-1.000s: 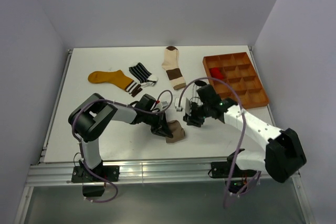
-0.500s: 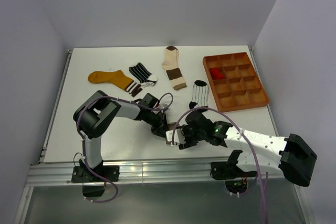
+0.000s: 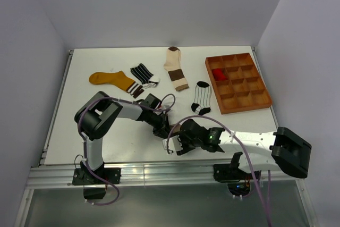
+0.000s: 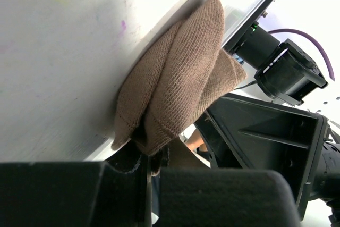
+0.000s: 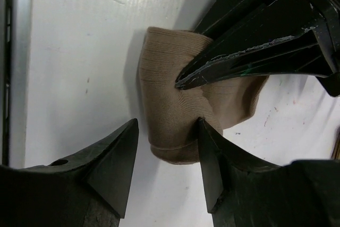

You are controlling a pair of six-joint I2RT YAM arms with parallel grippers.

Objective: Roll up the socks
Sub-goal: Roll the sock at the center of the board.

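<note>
Tabletop (image 3: 106,62): left fingers (image 4: 79,195) pinch taupe sock (image 5: 170,104), right fingers (image 5: 111,168) spread over it

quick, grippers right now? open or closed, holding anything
Left gripper: closed, pinching the taupe sock.
Right gripper: open, jaws straddling one end of the sock, not clamped on it.

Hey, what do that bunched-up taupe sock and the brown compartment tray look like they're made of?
The bunched-up taupe sock looks like soft knitted fabric with a matte finish: fine stitch rows and rounded folds show in the left wrist view. The fibre cannot be told. The brown compartment tray looks rigid, evenly orange-brown and matte, with thin straight dividers. It is probably plastic, though wood cannot be ruled out.
</note>
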